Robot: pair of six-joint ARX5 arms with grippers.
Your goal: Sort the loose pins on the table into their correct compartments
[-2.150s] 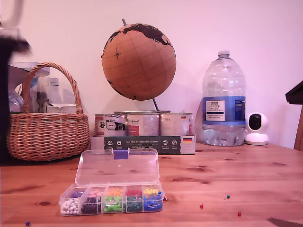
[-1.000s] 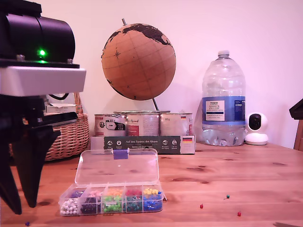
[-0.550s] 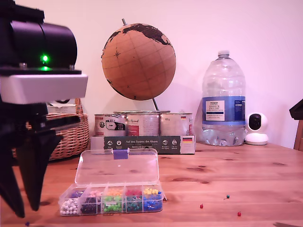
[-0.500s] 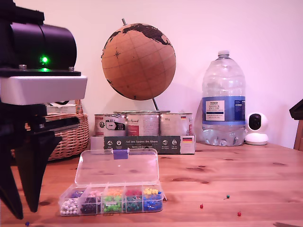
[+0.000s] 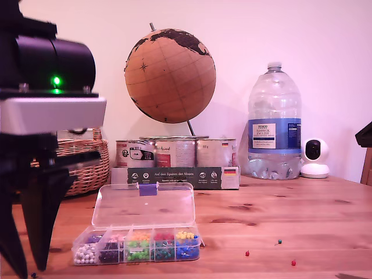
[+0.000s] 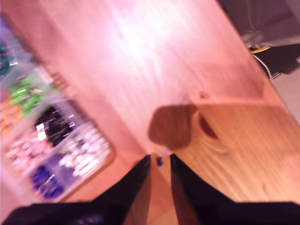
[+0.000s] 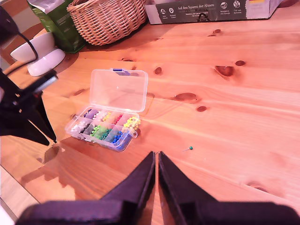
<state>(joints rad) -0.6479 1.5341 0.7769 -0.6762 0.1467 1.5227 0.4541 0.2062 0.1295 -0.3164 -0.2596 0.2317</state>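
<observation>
Clearly, bottle (image 5: pixel 275 122) label reads "TESCO".

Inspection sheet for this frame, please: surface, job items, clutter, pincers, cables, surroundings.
Surface: pine table, dry, knotted.
Job's things: compartment box, lid open, sections filled; loose blue pin, green pin, two red pins on the wood.
Clutter: basket, globe, cans, water bottle, small camera.
Pincers: my first pincer open, tips astride the blue pin; my second pincer near shut, holding nothing.
Cables: one past the table edge, blurred.
Surroundings: plain wall.
</observation>
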